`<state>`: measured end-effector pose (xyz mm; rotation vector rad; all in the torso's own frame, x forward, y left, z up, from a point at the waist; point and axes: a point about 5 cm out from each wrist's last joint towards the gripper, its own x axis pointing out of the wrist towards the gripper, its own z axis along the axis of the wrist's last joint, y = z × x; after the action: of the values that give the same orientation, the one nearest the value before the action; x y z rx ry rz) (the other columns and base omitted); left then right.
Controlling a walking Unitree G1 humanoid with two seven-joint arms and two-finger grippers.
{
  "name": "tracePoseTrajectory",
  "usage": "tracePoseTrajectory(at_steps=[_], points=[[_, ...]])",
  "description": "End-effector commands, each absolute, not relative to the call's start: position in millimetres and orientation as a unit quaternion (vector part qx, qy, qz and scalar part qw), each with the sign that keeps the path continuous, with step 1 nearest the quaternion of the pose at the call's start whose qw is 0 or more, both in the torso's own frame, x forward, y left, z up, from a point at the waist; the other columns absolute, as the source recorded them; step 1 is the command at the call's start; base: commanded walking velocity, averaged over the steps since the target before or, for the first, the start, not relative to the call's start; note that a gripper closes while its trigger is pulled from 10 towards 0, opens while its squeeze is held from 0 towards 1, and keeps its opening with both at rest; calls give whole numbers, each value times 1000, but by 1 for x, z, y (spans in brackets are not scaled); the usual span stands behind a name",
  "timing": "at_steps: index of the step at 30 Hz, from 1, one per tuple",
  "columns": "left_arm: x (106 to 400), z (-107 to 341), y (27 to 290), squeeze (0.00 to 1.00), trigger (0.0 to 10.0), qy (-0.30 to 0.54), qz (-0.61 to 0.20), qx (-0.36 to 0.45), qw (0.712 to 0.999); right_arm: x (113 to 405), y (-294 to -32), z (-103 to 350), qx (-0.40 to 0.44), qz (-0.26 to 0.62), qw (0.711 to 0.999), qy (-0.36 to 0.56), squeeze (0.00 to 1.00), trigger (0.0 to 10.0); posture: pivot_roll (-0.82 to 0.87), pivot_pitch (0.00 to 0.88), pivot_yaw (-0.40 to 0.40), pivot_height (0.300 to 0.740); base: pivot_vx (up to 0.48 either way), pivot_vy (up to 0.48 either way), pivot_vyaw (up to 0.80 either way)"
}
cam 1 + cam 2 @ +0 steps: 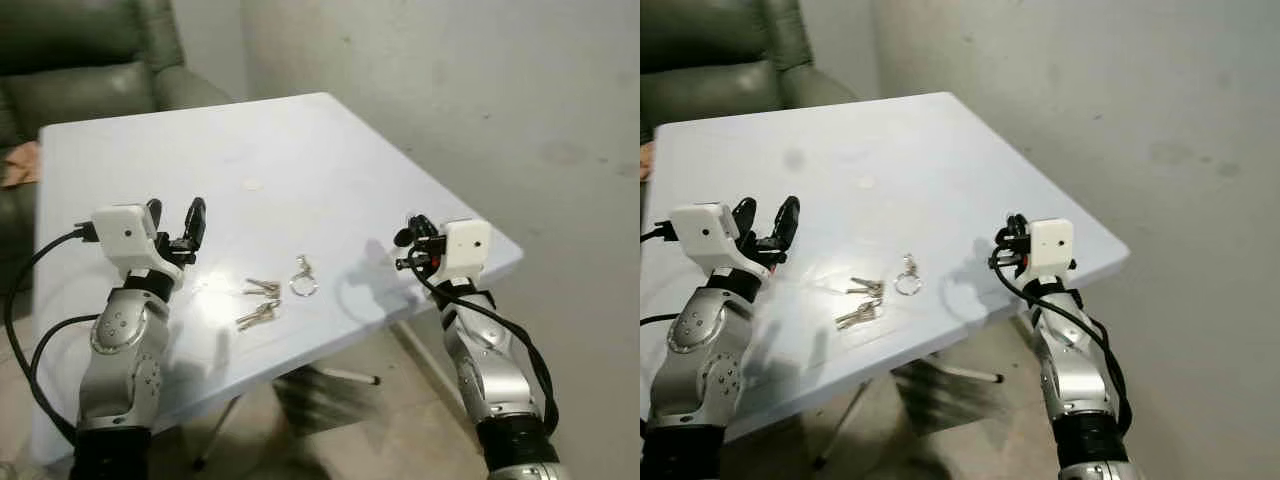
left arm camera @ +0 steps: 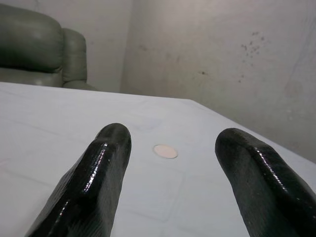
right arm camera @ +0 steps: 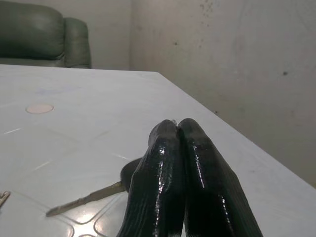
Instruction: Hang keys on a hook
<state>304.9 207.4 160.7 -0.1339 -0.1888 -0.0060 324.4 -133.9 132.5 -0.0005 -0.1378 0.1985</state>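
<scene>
An olive-green armchair stands at the far left, behind the white counter. No container is present on the counter; all items but one key lie directly on its surface.

Left arm: the left pincer is held above the near-left part of the counter, released, its two black fingers set well apart and pointing away over the surface. Between the fingers, in the left wrist view, a small round pale disc lies flat on the counter farther out.

Centre: the other keys lie on the counter between the two arms, near the front edge. They are small, flat, silver-coloured metal keys in two loose clusters, one just behind the other, blades pointing roughly to the left. Just to the right of them lies a round metal key ring with a small clasp piece at its far side; whether the ring is joined to the keys cannot be determined. Neither pincer touches these keys or the ring.

Right arm: the right pincer is positioned at the near-right corner of the counter, clenched, its two fingers closed on a black-headed key. In the right wrist view the blade of the held key sticks out to the left of the fingers, above the counter.

A bare grey wall rises behind and to the right of the counter. A folding leg of the counter shows below its front edge, above a tiled floor.
</scene>
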Motion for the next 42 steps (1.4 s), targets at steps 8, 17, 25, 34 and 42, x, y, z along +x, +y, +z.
tracePoseTrajectory(at_steps=[8, 17, 25, 34, 42], points=[[307, 163, 202, 0, 10000, -95, 3, -79, 992, 326, -137, 137, -5, 91, 993, -75, 0, 10000, -102, 0, -18, 724, 0, 0, -717], [307, 163, 197, 0, 10000, -91, -1, -71, 993, 327, -136, 137, -3, 92, 993, -73, 0, 10000, -94, 0, -18, 724, 0, 0, -712], [307, 164, 196, 0, 10000, -92, 0, -77, 993, 327, -134, 139, 3, 90, 993, -80, 0, 10000, -91, 0, -18, 724, 0, 0, -605], [309, 161, 194, 0, 10000, -73, 0, -89, 993, 326, -136, 140, 2, 94, 992, -84, 0, 10000, -94, 0, -27, 724, 0, 0, -56], [309, 159, 194, 0, 10000, -61, 0, -91, 994, 327, -136, 141, 1, 97, 992, -85, 0, 10000, -93, 0, -30, 724, 0, 0, 0]])
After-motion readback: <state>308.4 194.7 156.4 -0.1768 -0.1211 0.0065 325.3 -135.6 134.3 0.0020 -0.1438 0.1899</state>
